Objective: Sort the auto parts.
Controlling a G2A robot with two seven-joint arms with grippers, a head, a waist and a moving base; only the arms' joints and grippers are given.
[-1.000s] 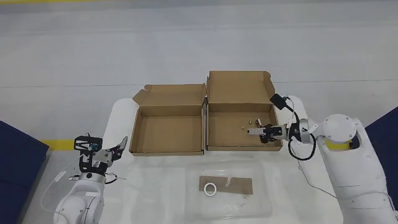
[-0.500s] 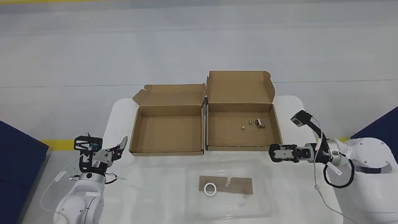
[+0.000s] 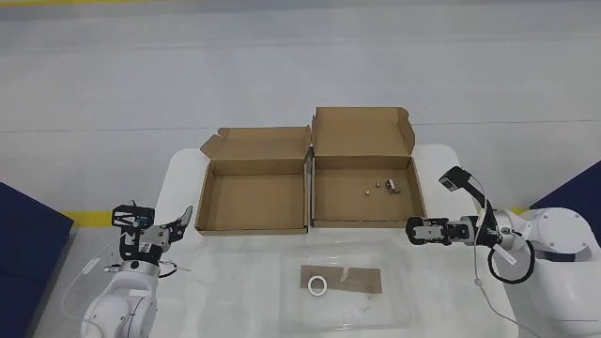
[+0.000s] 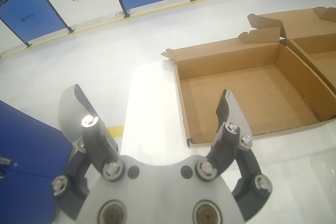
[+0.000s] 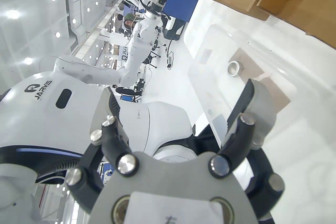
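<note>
Left end effector [image 4: 152, 104]: spread wide and empty, hangs above the near left edge of the desk [image 3: 225, 253], just short of the left cardboard box [image 3: 254, 202] and apart from it, fingertips turned toward that box's near left corner. Right end effector [image 5: 181, 104]: likewise parted wide and empty, hovers high over the desk just beyond the near right corner of the right cardboard box [image 3: 338, 207], pointing across toward the robot's left, clear of the box wall.

Both boxes side by side on the far half of the desk, walls meeting, lids folded back and open. Left box: bare cardboard floor showing. Right box: holds three small parts [image 3: 377, 185] in a loose row on its floor, right of centre, near one another; too small to tell their kind.

Nearer the robot, in front of the boxes: a clear plastic tray [image 3: 376, 312] resting on the desk. Inside it, a flat cardboard sheet [image 3: 357, 280], and on the sheet's left end a white ring [image 3: 317, 285], lying flat, hole up. Ring well apart from both end effectors, between them across the desk, closer to the right one.
</note>
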